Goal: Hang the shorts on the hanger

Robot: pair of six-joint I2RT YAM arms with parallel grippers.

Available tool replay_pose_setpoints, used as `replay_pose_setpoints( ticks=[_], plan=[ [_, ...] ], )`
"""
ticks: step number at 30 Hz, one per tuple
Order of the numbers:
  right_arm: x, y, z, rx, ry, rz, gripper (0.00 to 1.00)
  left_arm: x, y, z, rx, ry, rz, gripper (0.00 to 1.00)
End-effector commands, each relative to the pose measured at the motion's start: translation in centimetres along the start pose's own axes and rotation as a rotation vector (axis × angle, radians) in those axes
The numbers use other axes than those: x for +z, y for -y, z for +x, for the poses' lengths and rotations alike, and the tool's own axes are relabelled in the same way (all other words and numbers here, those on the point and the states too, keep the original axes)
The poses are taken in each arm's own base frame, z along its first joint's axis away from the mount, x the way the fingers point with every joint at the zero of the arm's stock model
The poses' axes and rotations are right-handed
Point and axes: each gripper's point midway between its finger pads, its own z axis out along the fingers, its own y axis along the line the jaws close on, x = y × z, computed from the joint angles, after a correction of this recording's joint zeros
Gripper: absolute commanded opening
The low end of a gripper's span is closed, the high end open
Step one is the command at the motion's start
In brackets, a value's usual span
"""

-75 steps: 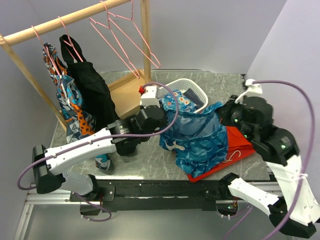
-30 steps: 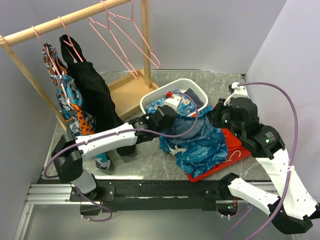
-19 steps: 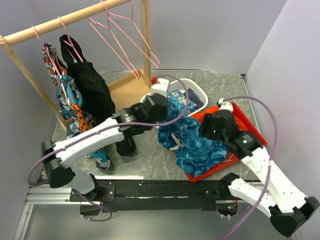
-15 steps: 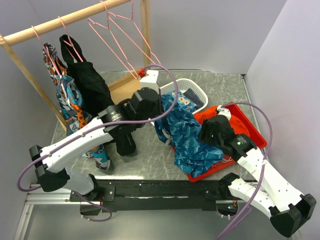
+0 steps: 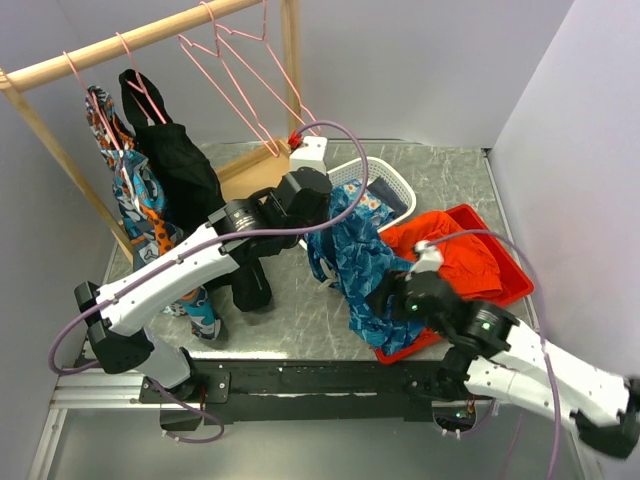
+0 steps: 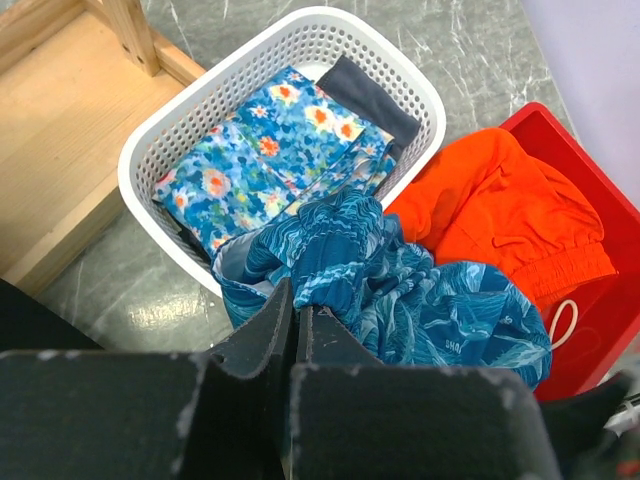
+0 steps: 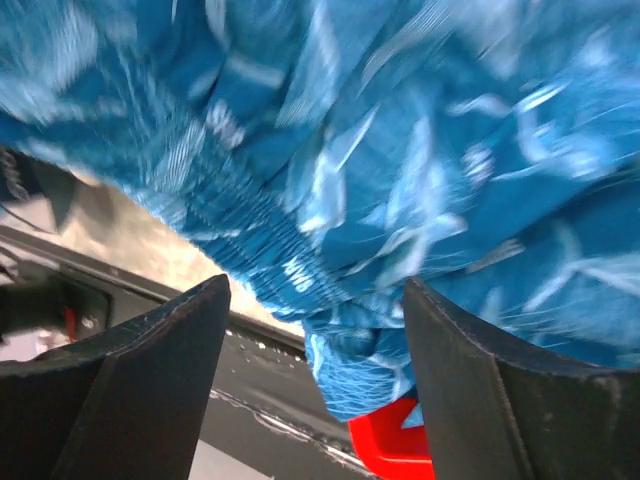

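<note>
At 10 o'clock in the overhead view, a wooden clothes rail (image 5: 130, 40) carries dark and patterned garments. Empty pink wire hangers hang from it towards 12 o'clock; the hanger (image 5: 245, 80) nearest the rail's upright post hangs tilted.

Near the centre, the left gripper (image 6: 296, 300) is clenched on a bunched fold of the shorts (image 6: 420, 300), lifting that end. The teal leaf-print fabric trails from there towards 5 o'clock, and its lower end lies over the near edge of a red tray (image 6: 560, 140).

Just beyond the shorts, at 1 o'clock, a white mesh basket (image 6: 330, 25) holds a blue floral cloth (image 6: 270, 140) and a dark grey cloth (image 6: 370, 95).

At 3 o'clock, an orange garment (image 6: 500, 210) lies heaped in the tray.

At 5 o'clock, the right gripper (image 7: 315, 330) is released, fingers spread wide beside the shorts' lower end.
</note>
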Motion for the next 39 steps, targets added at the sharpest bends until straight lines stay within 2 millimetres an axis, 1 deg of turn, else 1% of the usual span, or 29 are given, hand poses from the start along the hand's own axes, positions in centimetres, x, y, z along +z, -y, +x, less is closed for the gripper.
replay_pose_setpoints(
  ticks=[1, 2, 3, 4, 5, 6, 7, 9, 10, 12, 14, 16, 19, 21, 22, 23, 27, 28, 29, 31, 33, 35, 36, 37, 39],
  plan=[
    [1.4, -2.3, 1.6, -0.026, 0.02, 0.029, 0.79, -1.0, 0.7, -2.4, -0.042, 0.047, 0.02, 0.01],
    [1.8, -2.5, 1.6, -0.035, 0.043, 0.072, 0.82, -1.0, 0.7, -2.5, -0.041, 0.048, 0.019, 0.01],
    [1.7, -3.2, 2.4, -0.069, 0.035, 0.069, 0.82, -1.0, 0.6, -2.5, -0.038, 0.048, 0.017, 0.01],
    [1.8, -2.8, 2.7, -0.094, 0.03, 0.108, 0.83, -0.9, 0.7, -2.4, -0.038, 0.045, 0.017, 0.01],
    [2.3, -3.0, 3.0, -0.098, 0.025, 0.15, 0.84, -1.0, 0.7, -2.4, -0.036, 0.045, 0.017, 0.01],
    [2.5, -2.7, 2.8, -0.112, 0.047, 0.189, 0.84, -1.0, 0.7, -2.4, -0.036, 0.044, 0.02, 0.01],
    [2.4, -2.1, 3.0, -0.135, 0.04, 0.229, 0.84, -1.0, 0.7, -2.4, -0.036, 0.043, 0.021, 0.01],
    [2.7, -1.6, 2.8, -0.12, 0.067, 0.295, 0.83, -1.1, 0.7, -2.4, -0.036, 0.044, 0.02, 0.01],
    [2.6, -0.8, 2.7, -0.126, 0.073, 0.331, 0.76, -1.1, 0.5, -2.5, -0.034, 0.047, 0.016, 0.01],
    [2.4, -0.5, 2.4, -0.085, 0.094, 0.34, 0.61, -1.3, 0.3, -2.5, -0.034, 0.049, 0.012, 0.01],
    [2.1, -0.4, 2.2, -0.058, 0.109, 0.314, 0.51, -1.5, 0.1, -2.6, -0.034, 0.053, 0.007, 0.01],
    [2.1, -0.8, 2.1, -0.034, 0.113, 0.281, 0.5, -1.7, 0.0, -2.8, -0.036, 0.058, 0.009, 0.01],
    [2.0, -0.7, 2.1, -0.019, 0.12, 0.265, 0.45, -1.9, -0.1, -2.9, -0.037, 0.059, 0.009, 0.01],
    [2.2, -0.1, 2.2, -0.018, 0.127, 0.293, 0.41, -2.0, 0.0, -3.0, -0.044, 0.062, 0.018, 0.01],
    [2.2, 0.4, 2.2, -0.03, 0.128, 0.324, 0.35, -2.1, 0.0, -3.1, -0.046, 0.063, 0.02, 0.01],
    [2.1, 0.7, 2.0, -0.02, 0.139, 0.34, 0.33, -2.2, 0.0, -3.2, -0.047, 0.065, 0.022, 0.01],
    [2.4, 1.3, 1.8, -0.03, 0.137, 0.365, 0.31, -2.9, 0.0, -3.8, -0.062, 0.075, 0.04, 0.01],
    [2.6, 0.9, 1.8, -0.026, 0.137, 0.352, 0.35, -3.1, 0.0, -3.8, -0.064, 0.075, 0.044, 0.01],
    [2.8, 1.0, 2.1, -0.037, 0.126, 0.351, 0.38, -3.2, 0.0, -3.9, -0.068, 0.077, 0.049, 0.01],
    [3.2, 0.9, 2.7, -0.032, 0.107, 0.345, 0.43, -3.7, 0.0, -4.3, -0.08, 0.086, 0.057, 0.01],
    [3.5, 1.1, 3.2, -0.028, 0.094, 0.353, 0.43, -4.0, -0.1, -4.4, -0.085, 0.09, 0.063, 0.01],
    [3.8, 1.7, 3.7, -0.021, 0.092, 0.388, 0.43, -4.2, -0.2, -4.6, -0.091, 0.095, 0.066, 0.01],
    [3.6, 2.4, 3.7, -0.028, 0.096, 0.416, 0.42, -4.3, -0.3, -4.5, -0.09, 0.095, 0.066, 0.01],
    [3.6, 2.6, 3.4, -0.031, 0.113, 0.43, 0.38, -4.3, -0.3, -4.5, -0.089, 0.093, 0.067, 0.01],
    [3.2, 3.1, 2.8, -0.018, 0.144, 0.456, 0.34, -4.5, -0.4, -4.7, -0.093, 0.097, 0.069, 0.01]
  ],
)
